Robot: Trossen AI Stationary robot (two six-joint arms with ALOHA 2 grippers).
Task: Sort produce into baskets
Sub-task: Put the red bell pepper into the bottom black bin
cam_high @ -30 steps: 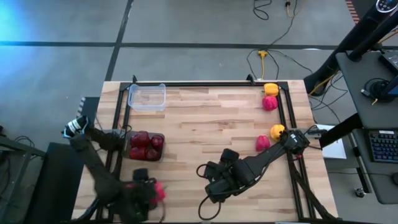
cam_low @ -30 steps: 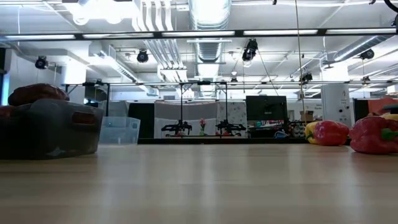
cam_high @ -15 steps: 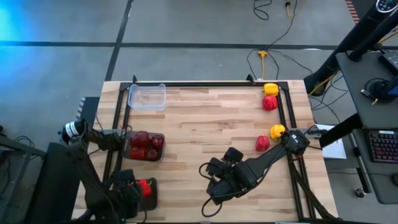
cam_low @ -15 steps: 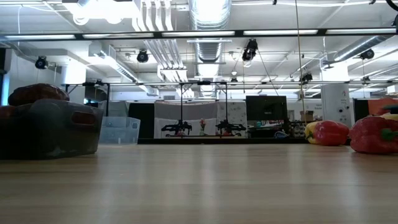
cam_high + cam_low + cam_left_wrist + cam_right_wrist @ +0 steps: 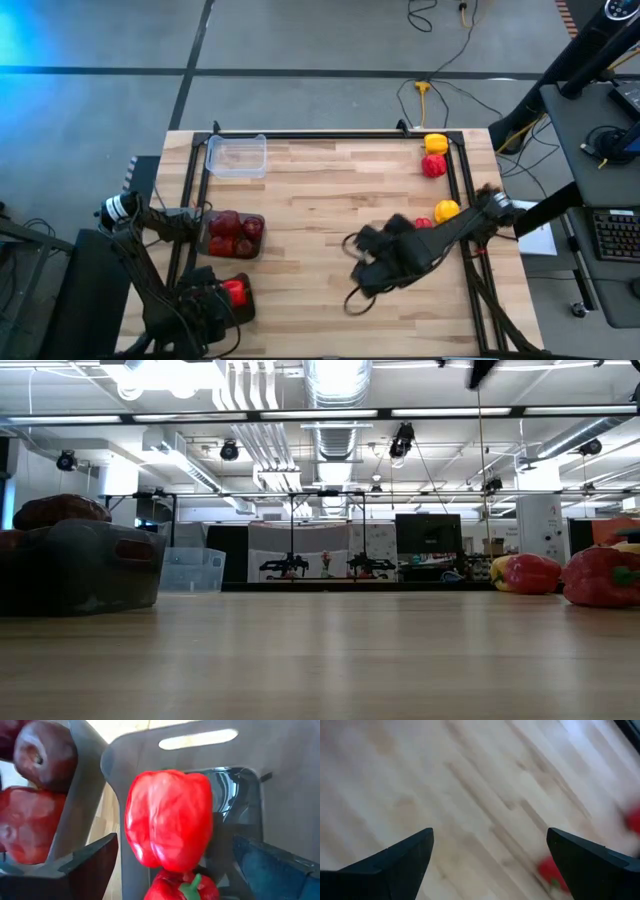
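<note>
My left gripper (image 5: 175, 851) is open at the table's near left (image 5: 215, 305), over a smoky dark basket (image 5: 280, 780). A bright red pepper (image 5: 167, 815) lies in this basket between my fingers, apart from both, with another red pepper (image 5: 182, 887) beside it. A second dark basket (image 5: 235, 235) holds maroon apples (image 5: 42, 755). A clear basket (image 5: 237, 155) stands at the far left. My right gripper (image 5: 490, 840) is open and empty above the bare wood, right of the table's middle (image 5: 362, 280).
Loose peppers lie by the right rail: a yellow one (image 5: 436, 143) and a red one (image 5: 432, 165) at the far end, a yellow one (image 5: 446, 210) and a red one (image 5: 423, 222) beside my right arm. Bare wood fills the table's middle (image 5: 320, 200).
My left gripper has gone toward the table's left edge with a red pepper, which now lies in the near dark basket. My right gripper has gone toward the table's right and far edges, nearer the loose peppers.
</note>
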